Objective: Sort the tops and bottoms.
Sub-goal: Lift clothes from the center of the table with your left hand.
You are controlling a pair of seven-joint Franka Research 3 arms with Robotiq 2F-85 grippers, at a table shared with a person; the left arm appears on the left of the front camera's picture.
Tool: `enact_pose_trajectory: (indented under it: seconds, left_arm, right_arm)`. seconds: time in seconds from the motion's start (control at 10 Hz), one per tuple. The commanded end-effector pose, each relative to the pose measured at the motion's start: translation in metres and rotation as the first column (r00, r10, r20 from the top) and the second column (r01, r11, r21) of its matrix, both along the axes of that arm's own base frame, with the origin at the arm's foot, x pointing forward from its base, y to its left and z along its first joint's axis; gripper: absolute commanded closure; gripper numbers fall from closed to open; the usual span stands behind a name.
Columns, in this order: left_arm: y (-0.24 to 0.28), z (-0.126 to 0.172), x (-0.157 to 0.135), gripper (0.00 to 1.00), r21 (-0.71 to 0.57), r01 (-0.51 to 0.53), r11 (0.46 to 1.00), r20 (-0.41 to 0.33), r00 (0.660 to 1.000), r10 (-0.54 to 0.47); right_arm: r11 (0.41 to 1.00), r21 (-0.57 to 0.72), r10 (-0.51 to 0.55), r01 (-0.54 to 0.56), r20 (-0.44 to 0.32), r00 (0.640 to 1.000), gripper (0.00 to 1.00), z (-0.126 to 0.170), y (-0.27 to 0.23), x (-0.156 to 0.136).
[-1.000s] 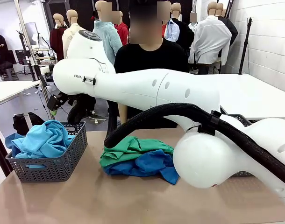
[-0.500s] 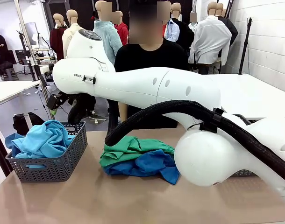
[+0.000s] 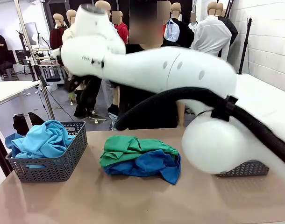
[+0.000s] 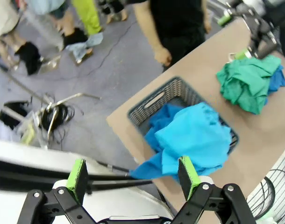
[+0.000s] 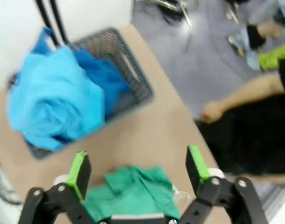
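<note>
Right arm (image 3: 156, 70) higher, well above bottoms (image 3: 128, 147).

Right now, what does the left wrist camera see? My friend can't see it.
The open left gripper hangs above a grey basket holding a light blue top that spills over its rim. Farther along the tan table, green bottoms lie piled on a royal blue top, and a person in black stands beside the table.
</note>
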State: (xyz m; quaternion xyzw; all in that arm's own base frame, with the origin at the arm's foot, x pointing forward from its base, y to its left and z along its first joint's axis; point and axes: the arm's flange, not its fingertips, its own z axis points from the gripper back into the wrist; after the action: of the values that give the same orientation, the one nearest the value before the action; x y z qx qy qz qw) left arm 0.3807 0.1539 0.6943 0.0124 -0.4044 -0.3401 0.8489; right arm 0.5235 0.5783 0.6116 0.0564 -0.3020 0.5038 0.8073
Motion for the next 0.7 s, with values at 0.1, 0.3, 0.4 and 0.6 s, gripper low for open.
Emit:
enact_pose_trajectory:
  seconds: [0.1,0.3,0.4,0.6]
  left_arm:
    - [-0.065,-0.014,0.012,0.00,0.084,0.207,0.975,0.025,0.977,-0.210]
    - [-0.097,-0.034,0.009,0.00,0.142,0.282,0.949,-0.020,0.959,-0.282]
    - [-0.102,-0.042,0.008,0.00,0.128,0.311,0.942,-0.042,0.951,-0.308]
    - [-0.111,-0.034,0.015,0.00,0.116,0.286,0.951,-0.041,0.958,-0.283]
  right_arm:
    - [0.927,-0.257,-0.324,0.274,-0.177,0.929,0.00,-0.061,-0.224,-0.169]
    - [0.858,-0.313,-0.500,0.407,-0.330,0.800,0.00,-0.089,-0.294,-0.236]
    - [0.844,-0.315,-0.529,0.434,-0.363,0.767,0.00,-0.110,-0.305,-0.261]
    - [0.865,-0.338,-0.449,0.371,-0.194,0.872,0.00,0.047,-0.101,-0.032]
